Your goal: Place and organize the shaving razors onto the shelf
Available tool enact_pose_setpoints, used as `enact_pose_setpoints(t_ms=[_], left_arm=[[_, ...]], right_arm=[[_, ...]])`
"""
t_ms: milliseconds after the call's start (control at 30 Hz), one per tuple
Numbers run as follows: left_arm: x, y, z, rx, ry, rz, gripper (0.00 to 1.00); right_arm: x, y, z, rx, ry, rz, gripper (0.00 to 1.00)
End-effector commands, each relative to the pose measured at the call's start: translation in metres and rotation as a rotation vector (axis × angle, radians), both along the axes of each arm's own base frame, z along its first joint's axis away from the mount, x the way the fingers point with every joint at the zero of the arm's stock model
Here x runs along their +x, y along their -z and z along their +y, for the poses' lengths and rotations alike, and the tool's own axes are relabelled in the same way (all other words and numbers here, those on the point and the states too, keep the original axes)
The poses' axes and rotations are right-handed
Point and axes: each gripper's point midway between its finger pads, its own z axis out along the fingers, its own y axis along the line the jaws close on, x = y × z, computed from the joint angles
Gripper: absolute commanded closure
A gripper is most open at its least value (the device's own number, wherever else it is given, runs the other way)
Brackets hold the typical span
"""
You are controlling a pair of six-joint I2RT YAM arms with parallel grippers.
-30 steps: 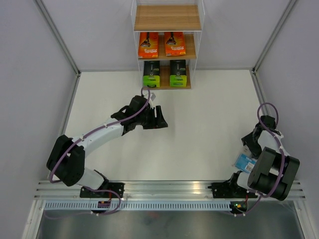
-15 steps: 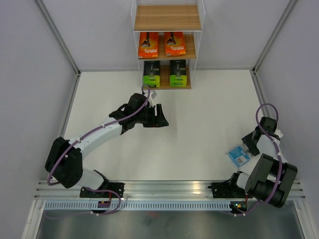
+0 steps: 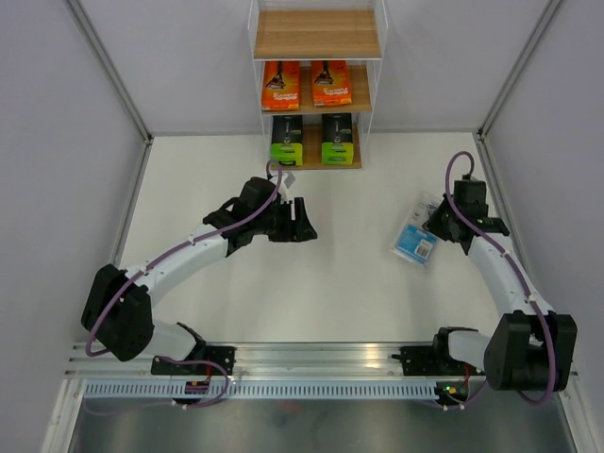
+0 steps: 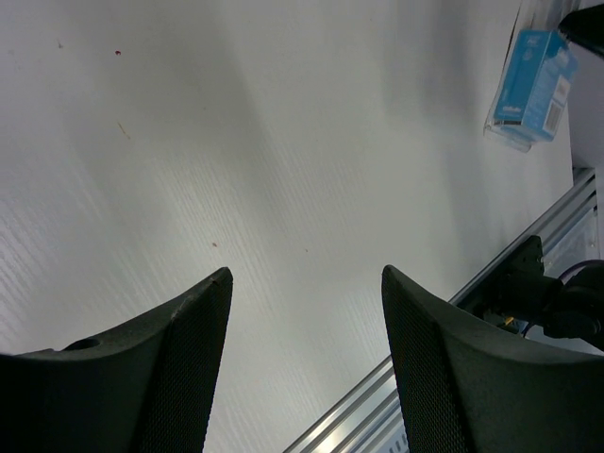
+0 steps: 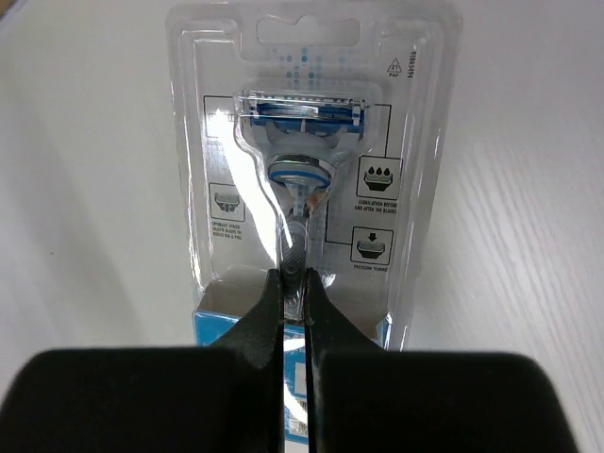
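- Gripping the light blue razor pack, the right gripper has its jaws pinched tight on the razor handle at the pack's middle, with the clear blister facing the wrist camera
- Seen from above, the pack sticks out ahead of that gripper over the right side of the table, well apart from the shelf
- On the shelf, two orange packs sit side by side on the middle board and two green-and-black packs on the bottom one; nothing shows on the top board
- The left gripper hovers mid-table near the shelf front, jaws wide, holding nothing
- For the carry, I'd say the grip on the handle could let the pack swing, so move smoothly, come in square to the shelf front, clear the white frame, and line the pack up with the rows
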Motion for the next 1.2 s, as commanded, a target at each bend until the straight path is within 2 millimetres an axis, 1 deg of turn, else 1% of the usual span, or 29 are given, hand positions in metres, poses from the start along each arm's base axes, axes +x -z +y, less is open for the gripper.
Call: enact_pose_setpoints(t_ms=[0,33,67,133,167,200,233,267,300,333,367,433,467,500,533,600,633,700,733,767,800,833,900,933,967,1000,1033,1133,1167], left_arm=[[0.005,-0.011,0.007,0.011,-0.012,-0.062,0.30],[0.005,-0.011,0.008,0.014,-0.013,-0.067,0.30],[0.006,-0.011,0.009,0.018,-0.017,-0.070,0.30],[0.008,-0.011,0.013,0.026,-0.030,-0.074,0.30],[0.010,-0.011,0.014,0.027,-0.037,-0.075,0.30],[0.014,-0.011,0.017,0.025,-0.052,-0.071,0.29],[0.016,-0.009,0.019,0.018,-0.067,-0.056,0.29],[0.021,-0.009,0.025,0.013,-0.094,-0.046,0.29],[0.020,-0.007,0.025,0.011,-0.099,-0.036,0.29],[0.024,-0.007,0.031,0.005,-0.128,-0.022,0.29],[0.026,-0.005,0.035,0.005,-0.145,-0.012,0.29],[0.030,-0.007,0.045,0.003,-0.175,-0.010,0.30],[0.030,-0.006,0.049,0.007,-0.182,-0.011,0.30],[0.031,-0.006,0.054,0.009,-0.197,-0.013,0.30],[0.030,-0.006,0.058,0.013,-0.204,-0.020,0.30],[0.031,-0.009,0.066,0.016,-0.222,-0.028,0.30],[0.031,-0.009,0.068,0.018,-0.230,-0.030,0.30],[0.030,-0.009,0.075,0.020,-0.248,-0.032,0.30],[0.030,-0.008,0.077,0.022,-0.259,-0.030,0.30],[0.029,-0.008,0.081,0.019,-0.273,-0.022,0.30],[0.029,-0.009,0.083,0.009,-0.283,-0.018,0.30],[0.030,-0.011,0.084,0.004,-0.289,-0.020,0.30],[0.031,-0.018,0.085,-0.003,-0.296,-0.036,0.29],[0.033,-0.022,0.085,-0.005,-0.300,-0.046,0.29],[0.035,-0.025,0.087,-0.006,-0.308,-0.052,0.29],[0.037,-0.028,0.088,-0.005,-0.318,-0.062,0.29],[0.039,-0.031,0.088,-0.007,-0.323,-0.069,0.29],[0.042,-0.035,0.091,-0.016,-0.348,-0.074,0.29],[0.043,-0.036,0.091,-0.021,-0.352,-0.071,0.29]], right_arm=[[0.029,-0.032,0.023,-0.041,-0.139,-0.057,0.99],[0.034,-0.038,0.032,-0.051,-0.189,-0.069,0.99],[0.047,-0.055,0.039,-0.055,-0.218,-0.101,0.99],[0.059,-0.078,0.060,-0.058,-0.286,-0.157,0.99],[0.072,-0.105,0.067,-0.058,-0.310,-0.226,0.99],[0.079,-0.123,0.075,-0.052,-0.330,-0.275,0.99],[0.082,-0.140,0.089,-0.029,-0.379,-0.324,0.99],[0.092,-0.174,0.098,-0.026,-0.412,-0.413,0.99],[0.096,-0.190,0.107,-0.015,-0.442,-0.454,0.99],[0.095,-0.207,0.125,0.014,-0.511,-0.497,0.99],[0.101,-0.236,0.135,0.018,-0.544,-0.570,0.99],[0.101,-0.263,0.161,0.000,-0.630,-0.637,0.99],[0.108,-0.288,0.169,-0.014,-0.634,-0.682,1.00],[0.106,-0.300,0.186,-0.011,-0.669,-0.707,0.99],[0.116,-0.322,0.196,-0.006,-0.675,-0.750,0.99],[0.126,-0.344,0.210,0.019,-0.680,-0.801,0.99],[0.138,-0.361,0.216,0.026,-0.685,-0.848,1.00],[0.152,-0.378,0.223,0.044,-0.673,-0.901,0.99],[0.164,-0.382,0.229,0.062,-0.665,-0.923,0.99],[0.170,-0.396,0.233,0.095,-0.653,-0.980,0.99],[0.177,-0.404,0.237,0.130,-0.634,-1.012,1.00],[0.187,-0.418,0.243,0.231,-0.585,-1.070,0.99],[0.201,-0.434,0.240,0.315,-0.488,-1.136,1.00],[0.211,-0.448,0.241,0.413,-0.426,-1.181,1.00],[0.220,-0.453,0.236,0.445,-0.366,-1.199,1.00],[0.239,-0.441,0.240,0.483,-0.323,-1.179,1.00],[0.234,-0.466,0.236,0.570,-0.292,-1.231,0.99],[0.242,-0.477,0.232,0.745,-0.207,-1.297,0.99],[0.244,-0.476,0.231,0.774,-0.179,-1.311,0.99]])
